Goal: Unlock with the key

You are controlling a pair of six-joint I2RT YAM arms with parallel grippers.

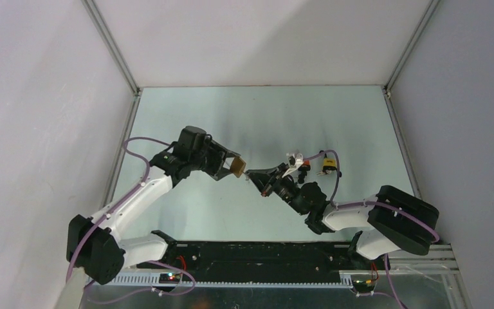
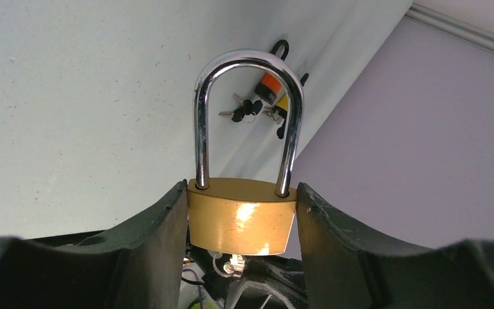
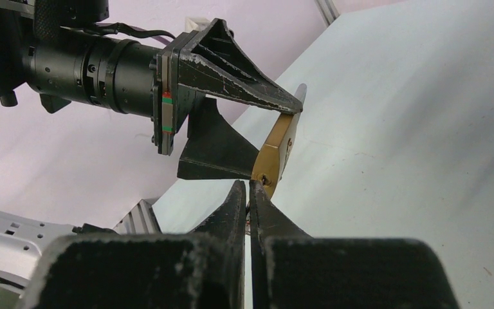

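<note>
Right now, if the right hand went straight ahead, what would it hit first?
The brass padlock, held in the left hand; the right hand looks almost touching its keyhole end.

A pale, faintly greenish table top (image 1: 264, 109) forms the floor of a box-like enclosure. Plain white panels close it in on three sides: a left wall (image 1: 38, 103), a back wall (image 1: 257, 38) and a right wall (image 1: 469, 96), the side ones tinged faintly lilac. Slim aluminium struts (image 1: 110, 44) run up the two back corners where the panels meet. The light is soft and even, leaving a dim grey sheen across the middle of the table and a diagonal band of shade on the back wall. Along the near edge lie a black rail (image 1: 257, 252) and, below it, a slotted metal strip (image 1: 244, 278).
</note>
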